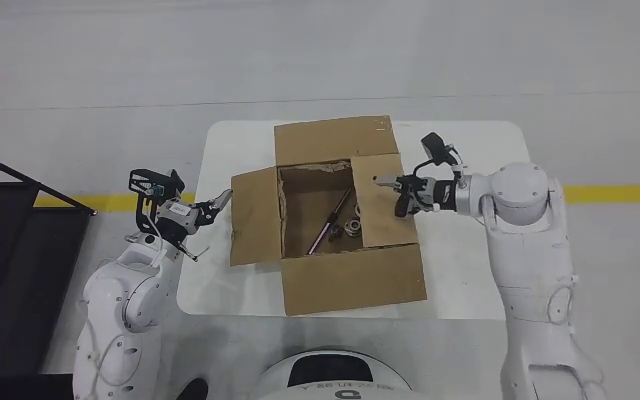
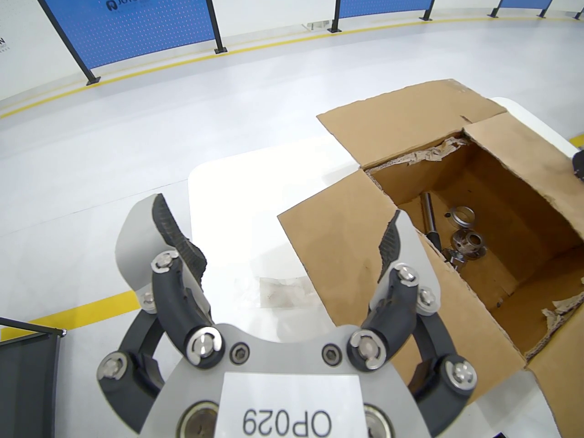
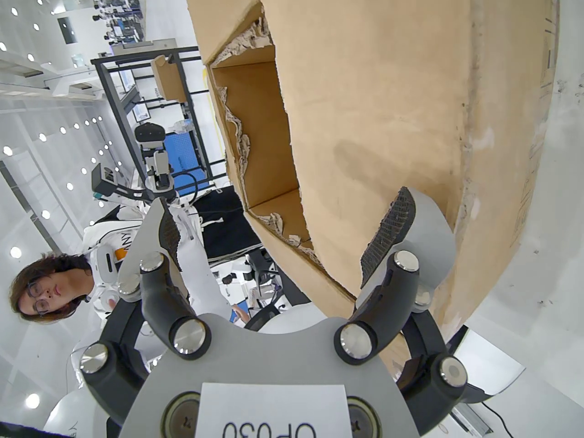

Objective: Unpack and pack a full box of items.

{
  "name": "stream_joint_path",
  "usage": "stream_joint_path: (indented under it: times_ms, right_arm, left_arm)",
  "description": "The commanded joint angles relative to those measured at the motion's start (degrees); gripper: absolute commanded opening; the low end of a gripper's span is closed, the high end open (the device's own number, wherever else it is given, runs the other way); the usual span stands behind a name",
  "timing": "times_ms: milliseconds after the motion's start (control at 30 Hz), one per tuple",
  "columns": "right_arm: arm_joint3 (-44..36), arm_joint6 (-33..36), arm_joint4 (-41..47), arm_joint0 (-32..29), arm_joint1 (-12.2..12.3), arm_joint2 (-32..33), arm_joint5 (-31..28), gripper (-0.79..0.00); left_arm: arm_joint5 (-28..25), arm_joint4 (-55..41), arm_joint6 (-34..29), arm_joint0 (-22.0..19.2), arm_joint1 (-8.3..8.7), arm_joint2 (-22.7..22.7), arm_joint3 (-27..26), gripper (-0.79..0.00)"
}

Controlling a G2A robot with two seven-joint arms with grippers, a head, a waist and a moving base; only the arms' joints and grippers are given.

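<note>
Top view: on the white worktop (image 1: 240, 150) sits an open cardboard box (image 1: 350, 280), on its floor a slim rod (image 1: 330, 222) slanting near-left to far-right with small metal rings (image 1: 352, 228) beside it, closer to the right jaws, spread over the right flap (image 1: 385, 228), than the left jaws, spread outside the left flap (image 1: 255, 215).

Cardboard box (image 1: 350, 282): right flap (image 1: 385, 200) leans inward and covers part of the floor under it.

Metal rod (image 2: 428, 211): lower end hidden behind the box wall on the left gripper's (image 2: 278, 230) side.

Ring-shaped metal parts (image 2: 465, 234): clustered and overlapping, at least 2. Too small to sort out in the top view.

1 finger (image 2: 394, 241) of that gripper covers a strip of the side flap.

Dark piece (image 2: 578, 165): cut off at the picture's edge, cannot tell what it is.

Right wrist view: flap blocks the box floor, and the box's far end is cut off.
</note>
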Motion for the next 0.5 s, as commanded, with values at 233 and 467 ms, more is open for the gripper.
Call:
stream_joint_path:
  times_ms: [233, 467]
  right_arm:
    - [-0.50, -0.95, 1.66, 1.35, 1.60, -2.95, 0.96, 0.000]
    - [-0.50, -0.95, 1.66, 1.35, 1.60, -2.95, 0.96, 0.000]
  left_arm:
    - [0.00, 0.00, 0.00, 0.00, 0.00, 0.00, 0.00, 0.000]
    - [0.71, 18.87, 5.31, -2.05, 1.23, -0.81, 10.54, 0.000]
